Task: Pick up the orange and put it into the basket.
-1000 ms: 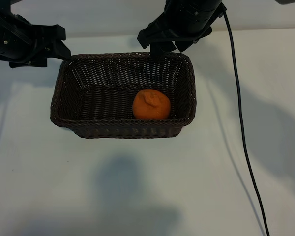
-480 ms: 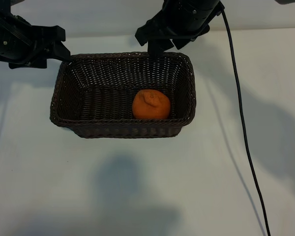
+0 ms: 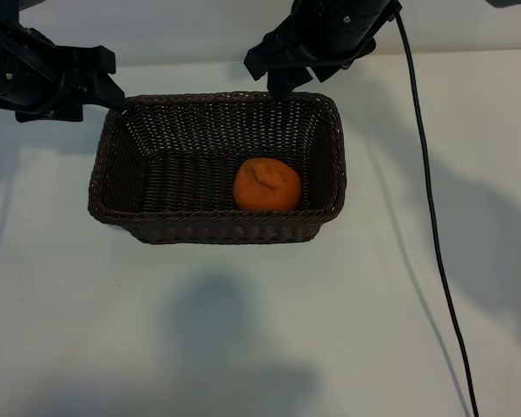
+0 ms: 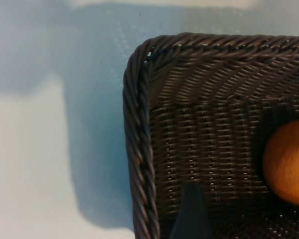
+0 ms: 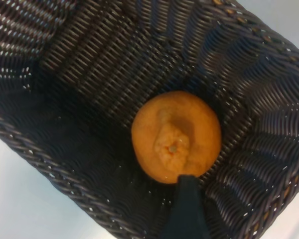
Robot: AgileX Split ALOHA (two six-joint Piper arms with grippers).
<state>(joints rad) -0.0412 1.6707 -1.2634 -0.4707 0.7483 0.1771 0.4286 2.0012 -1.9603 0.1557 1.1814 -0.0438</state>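
Note:
The orange (image 3: pixel 267 184) lies inside the dark wicker basket (image 3: pixel 100 178), right of its middle, with nothing touching it. My right gripper (image 3: pixel 282 84) hangs open above the basket's far rim. One dark finger (image 5: pixel 187 209) shows just short of the orange (image 5: pixel 176 135), with the basket's rim (image 5: pixel 50 172) below it. My left gripper (image 3: pixel 113 94) stands open at the basket's far left corner. One finger (image 4: pixel 192 214) reaches just inside the braided rim (image 4: pixel 138 149), and the orange (image 4: pixel 289 162) lies farther off.
A black cable (image 3: pixel 427 200) runs from the right arm down across the white table (image 3: pixel 243 330) on the right. The basket stands in the far half of the table.
The right gripper has shifted slightly above the basket's far rim. The orange, the basket and the left arm have not moved.

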